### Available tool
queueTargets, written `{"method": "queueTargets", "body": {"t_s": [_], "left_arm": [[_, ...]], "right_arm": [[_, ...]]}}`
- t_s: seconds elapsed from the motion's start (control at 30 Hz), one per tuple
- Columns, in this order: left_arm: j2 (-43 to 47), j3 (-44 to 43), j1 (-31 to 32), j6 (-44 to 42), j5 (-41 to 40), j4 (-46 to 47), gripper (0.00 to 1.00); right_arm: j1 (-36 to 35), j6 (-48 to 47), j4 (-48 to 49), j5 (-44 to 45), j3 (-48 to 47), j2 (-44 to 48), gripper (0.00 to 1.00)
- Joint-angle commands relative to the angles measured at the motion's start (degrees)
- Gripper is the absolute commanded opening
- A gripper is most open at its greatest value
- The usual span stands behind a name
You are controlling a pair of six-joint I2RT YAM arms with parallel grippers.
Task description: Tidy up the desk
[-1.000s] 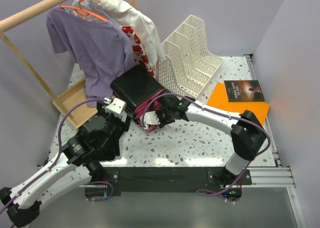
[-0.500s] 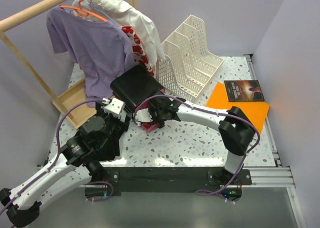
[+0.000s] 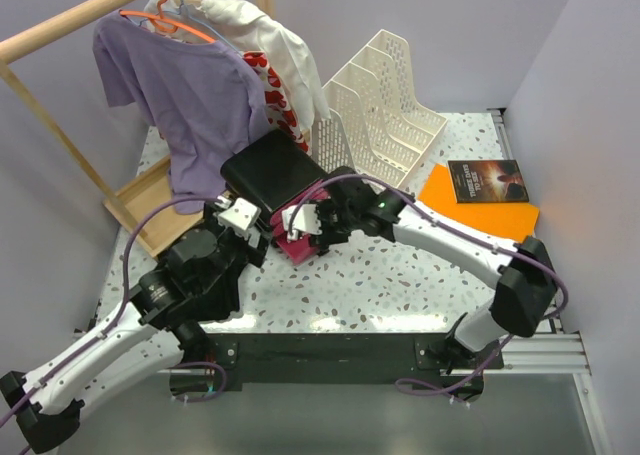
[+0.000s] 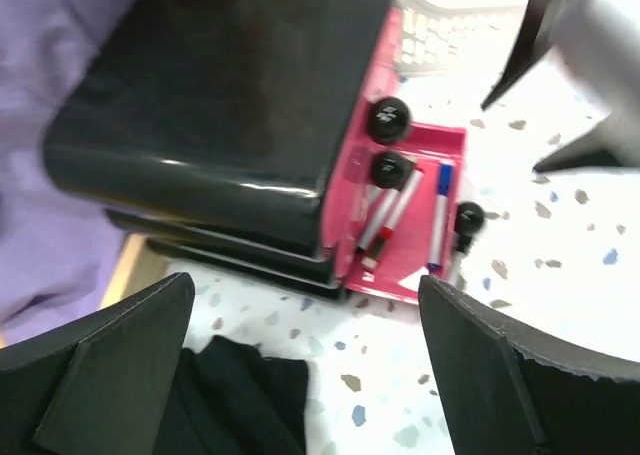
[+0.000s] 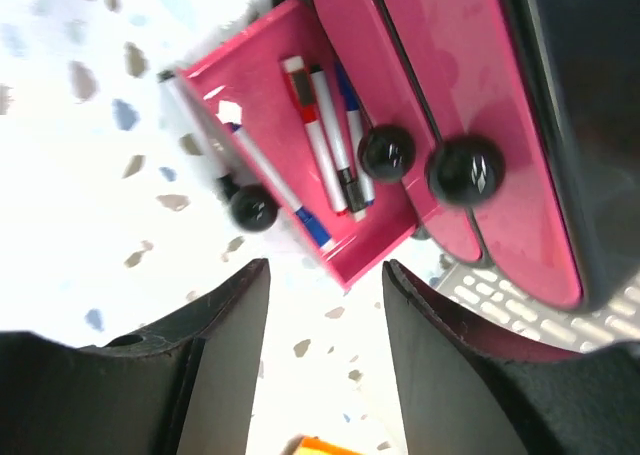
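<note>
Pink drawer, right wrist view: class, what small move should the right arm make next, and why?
Probably leave it open: move the right gripper away from the pink drawer. The drawer stands pulled out, one marker still lies outside it, and the gripper's jaws are open and empty near its front.

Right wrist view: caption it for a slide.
Open right gripper hovers over the pulled-out pink drawer holding red and blue markers, on the speckled desk.
</note>
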State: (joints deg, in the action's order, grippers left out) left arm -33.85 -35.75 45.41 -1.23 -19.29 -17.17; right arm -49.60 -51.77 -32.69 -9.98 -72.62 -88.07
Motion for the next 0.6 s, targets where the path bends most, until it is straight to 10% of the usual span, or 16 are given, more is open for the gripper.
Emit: {"method": "queueTargets", "body": {"t_s": [0.0,0.27,0.57], "left_arm": [[-3.85,-0.46,-0.32,0.8,10.91,3.19,1.0],[-17.12,-2.13,0.55,15.63,24.65,4.25,0.95],[-33.46,-8.72,15.31,23.73,12.53,2.24,0.92]], "right_arm": [[6.52,4.3,-7.3,-15.99,2.39,5.79,0.54],[20.58,12.21,-7.22,-32.37,7.83,12.74,0.55],[30.0,15.2,-4.41,-37.48,11.27,16.17,0.57]]}}
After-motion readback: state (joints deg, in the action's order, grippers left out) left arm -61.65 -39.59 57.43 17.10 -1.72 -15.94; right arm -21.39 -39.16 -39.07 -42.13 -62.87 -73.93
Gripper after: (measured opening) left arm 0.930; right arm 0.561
